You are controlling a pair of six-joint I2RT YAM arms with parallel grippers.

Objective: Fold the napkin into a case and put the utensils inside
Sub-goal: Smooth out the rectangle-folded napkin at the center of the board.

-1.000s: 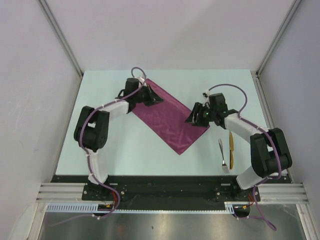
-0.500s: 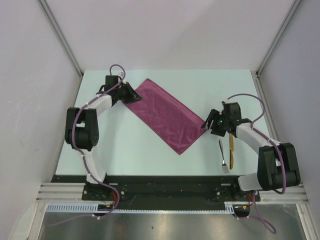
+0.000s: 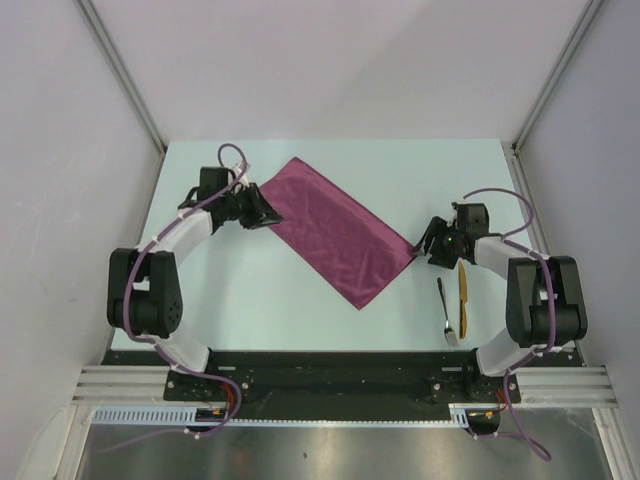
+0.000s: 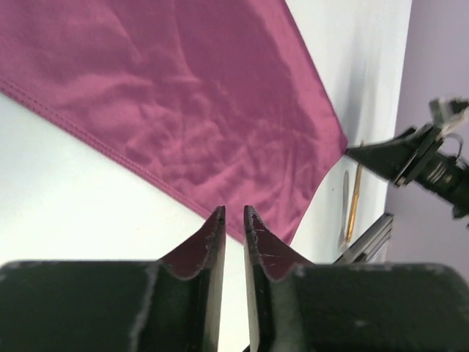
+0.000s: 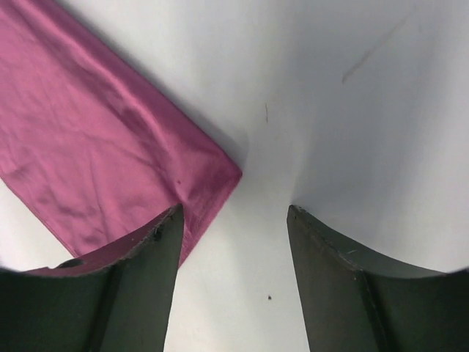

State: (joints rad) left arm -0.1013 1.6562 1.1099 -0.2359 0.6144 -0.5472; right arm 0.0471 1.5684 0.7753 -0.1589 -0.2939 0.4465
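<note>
The left fingers (image 4: 212, 242) are standing only a narrow slit apart, released and gripping nothing, with bare table (image 3: 300, 310) showing between them; they are sitting just beside the left end of the napkin (image 3: 335, 230). The right fingers (image 5: 157, 249) are standing wide apart, also released and empty, and are hovering at the napkin's right corner. Whether one finger is touching the cloth cannot be told. One napkin is lying flat as a long folded oblong, running diagonally across the middle of the table between the two arms. Two utensils are lying side by side, apart from the cloth, near the right arm: one silver fork (image 3: 445, 312) and one golden-yellow piece (image 3: 462, 295).
</note>
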